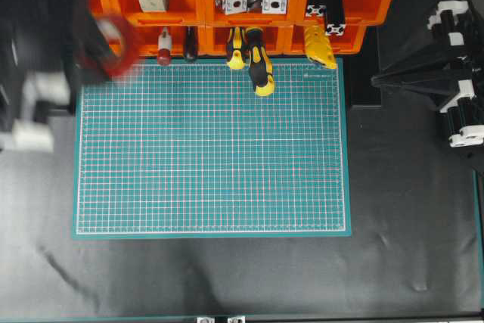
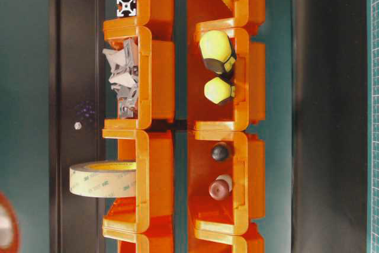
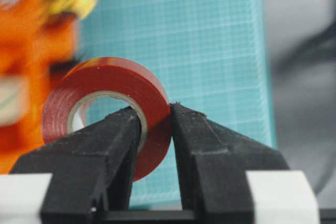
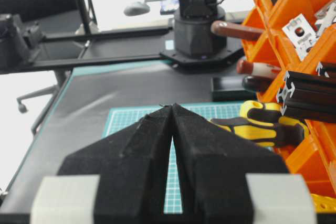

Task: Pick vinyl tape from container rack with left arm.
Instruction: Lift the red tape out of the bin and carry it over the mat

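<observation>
Left gripper (image 3: 156, 116) clamped on the vinyl tape (image 3: 113, 85), one finger through the white core, the other against the red outer face; roll stands on edge between the tips; in the overhead view the tape (image 1: 113, 45) is a red blur at the mat's (image 1: 212, 149) top-left corner, just in front of the container rack (image 1: 355, 5); right gripper (image 4: 172, 109) tips pressed together, holding nothing, parked at the right.
</observation>
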Available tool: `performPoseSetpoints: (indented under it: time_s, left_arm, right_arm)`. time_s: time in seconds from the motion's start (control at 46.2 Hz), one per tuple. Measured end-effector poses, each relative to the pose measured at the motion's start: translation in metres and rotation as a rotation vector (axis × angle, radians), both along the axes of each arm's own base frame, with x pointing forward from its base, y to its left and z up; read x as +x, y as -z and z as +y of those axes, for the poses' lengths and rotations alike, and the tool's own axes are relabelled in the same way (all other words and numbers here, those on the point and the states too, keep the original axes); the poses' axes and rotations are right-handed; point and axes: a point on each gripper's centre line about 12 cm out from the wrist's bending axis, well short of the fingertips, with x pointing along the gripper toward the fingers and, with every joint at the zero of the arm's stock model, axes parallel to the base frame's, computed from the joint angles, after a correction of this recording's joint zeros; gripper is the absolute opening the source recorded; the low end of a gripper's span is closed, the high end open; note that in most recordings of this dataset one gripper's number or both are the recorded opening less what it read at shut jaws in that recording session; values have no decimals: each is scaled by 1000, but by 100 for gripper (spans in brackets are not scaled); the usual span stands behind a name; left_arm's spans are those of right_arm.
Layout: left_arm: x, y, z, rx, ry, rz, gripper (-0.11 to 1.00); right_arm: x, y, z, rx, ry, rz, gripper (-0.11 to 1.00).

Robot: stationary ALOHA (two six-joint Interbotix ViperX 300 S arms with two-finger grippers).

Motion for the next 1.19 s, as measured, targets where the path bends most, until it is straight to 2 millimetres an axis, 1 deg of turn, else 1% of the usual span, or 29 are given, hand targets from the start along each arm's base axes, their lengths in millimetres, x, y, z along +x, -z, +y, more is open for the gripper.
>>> performPoseSetpoints:
  time_s: [0.108, 0.216, 0.346, 0.411, 0.519, 0.541, 0.649, 0.671, 0.736, 0.823, 1.017, 1.19]
  left_arm:
    - [12, 39, -25, -12, 69, -32, 19]
    - [23, 76, -40, -33, 99, -66, 19]
    - [40, 115, -49, -55, 98, -82, 19]
    - [47, 131, -52, -52, 102, -66, 19]
    - [59, 160, -55, -36, 104, -1, 19]
    - [61, 169, -56, -31, 105, 22, 19]
    - [70, 201, -58, -15, 96, 109, 19]
    - [72, 210, -59, -11, 94, 132, 19]
    - [76, 226, -60, -4, 92, 168, 19]
    - [78, 239, -59, 2, 89, 202, 19]
    - [79, 242, -50, 2, 64, 216, 19]
    - [80, 241, -51, 3, 67, 214, 19]
  right_arm:
    - [0, 0, 0, 0, 0, -2, -1]
    - [-2, -2, 0, 1, 0, -9, -1]
    - [-3, -4, 0, 1, 0, -14, -1]
    - [-3, -5, 0, 1, 0, -17, -1]
    - [-4, -6, 0, 1, 0, -20, -1]
    - [-4, -6, 0, 1, 0, -20, -1]
    - [-4, -6, 0, 1, 0, -21, -1]
    - [-4, -6, 0, 1, 0, -21, -1]
    - [-4, -7, 0, 1, 0, -23, -1]
    - [-4, -7, 0, 1, 0, -25, -1]
    - [-5, -8, 0, 2, 0, -26, -1]
    - [-5, -8, 0, 2, 0, -26, -1]
